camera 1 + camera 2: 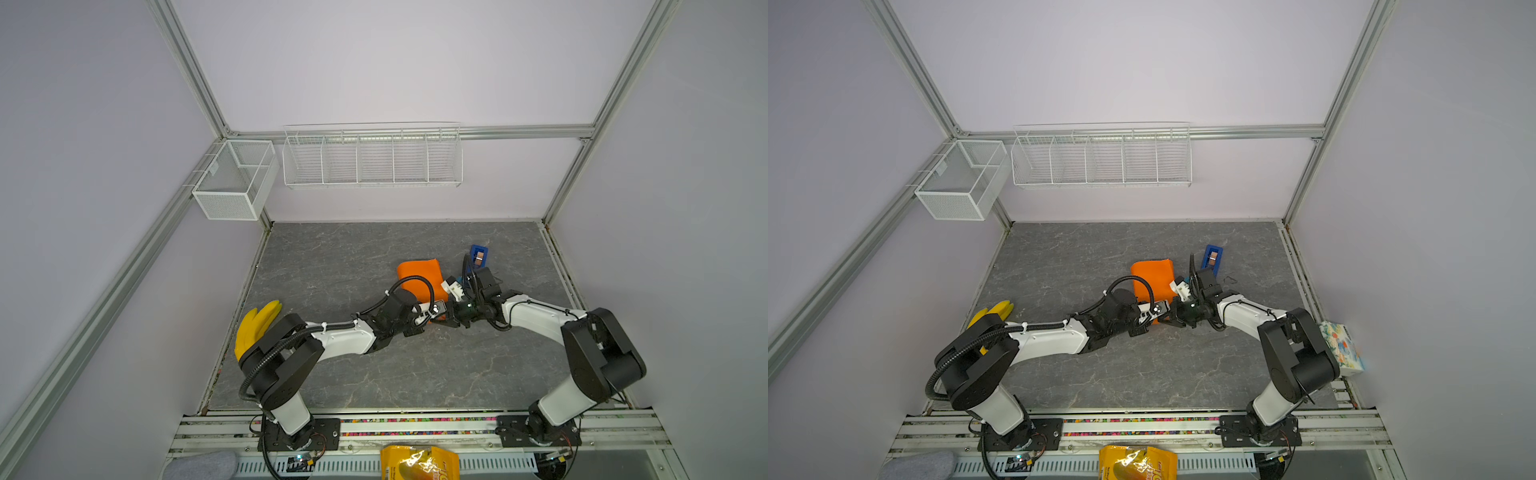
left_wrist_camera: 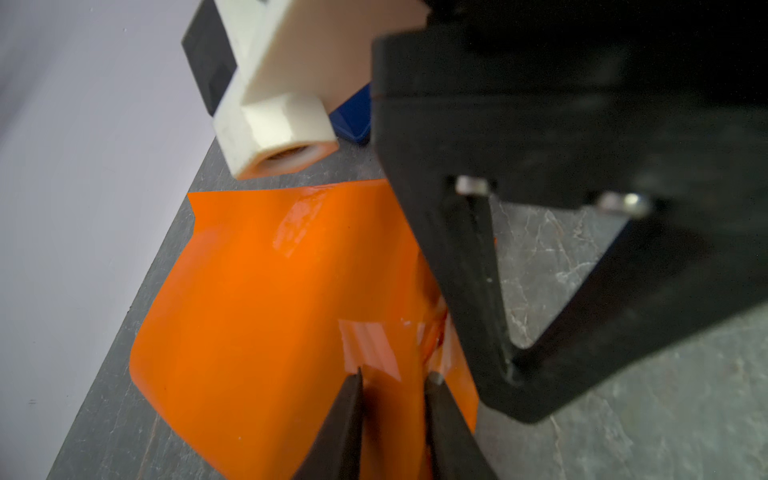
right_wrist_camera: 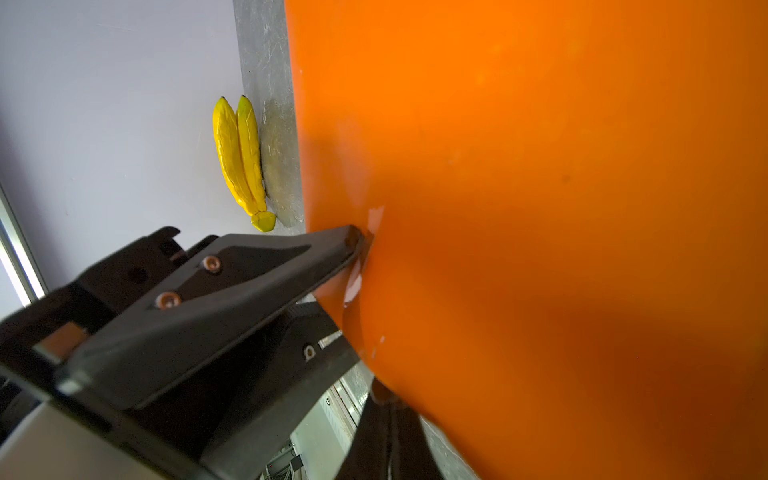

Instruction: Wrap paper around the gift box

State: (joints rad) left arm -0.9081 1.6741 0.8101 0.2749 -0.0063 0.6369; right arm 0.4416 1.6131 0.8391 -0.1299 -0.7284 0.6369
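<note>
Mid desk (image 1: 332, 266), slightly right: the paper (image 1: 417, 274) sits folded into a boxy parcel w/ clear tape strips (image 2: 370, 349) on it; gift box not visible under it. Left tool (image 2: 392, 378) narrow, tips on the parcel's near edge by the tape. I can't tell if it pinches anything. Right tool (image 2: 509, 365) fully closed, tips touching same edge, just beside left. Blue tape dispenser (image 1: 478, 255) behind parcel, bananas (image 1: 257, 324) far left by the wall.

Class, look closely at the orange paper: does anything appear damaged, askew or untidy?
Yes. The orange paper is crumpled beside the clear tape strip, near the left gripper. In the right wrist view, what look like small white tears are only glare. Nothing else stands out.
</note>
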